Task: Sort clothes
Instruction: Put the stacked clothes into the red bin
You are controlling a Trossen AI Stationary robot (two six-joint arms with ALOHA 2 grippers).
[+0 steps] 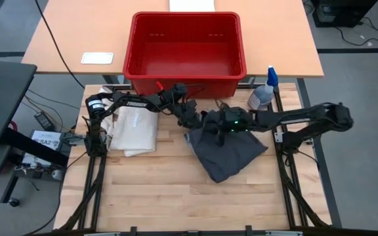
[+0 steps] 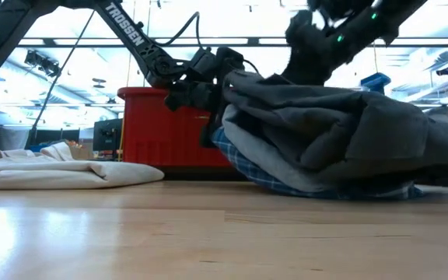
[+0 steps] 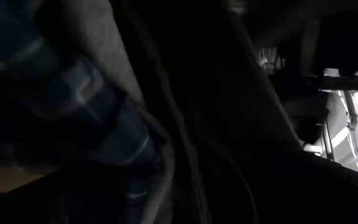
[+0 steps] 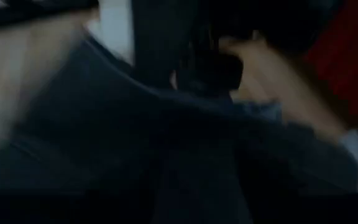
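Observation:
A dark grey cloth lies heaped on the table's right half, on top of a blue-and-white plaid cloth whose edge shows under the heap in the low view. My right gripper is over the heap's far left part, shut on the grey cloth. My left gripper comes level from the left to the heap's far left edge and stands open there, its fingers lost among the folds. Its wrist view is filled by plaid cloth and grey folds. My left gripper is pushed against the heap's left edge, but the folds hide its fingers, so I cannot tell what lies between them. My right gripper comes slanting down from the right onto the grey cloth's upper folds. Its own body hides the place of contact. The cloth rises in a hump toward it, and the rest lies on the table.
A red bin stands at the table's far edge, just behind both grippers. A white tote bag lies flat on the left. A spray bottle stands at the far right. Bare wood stretches along the near half.

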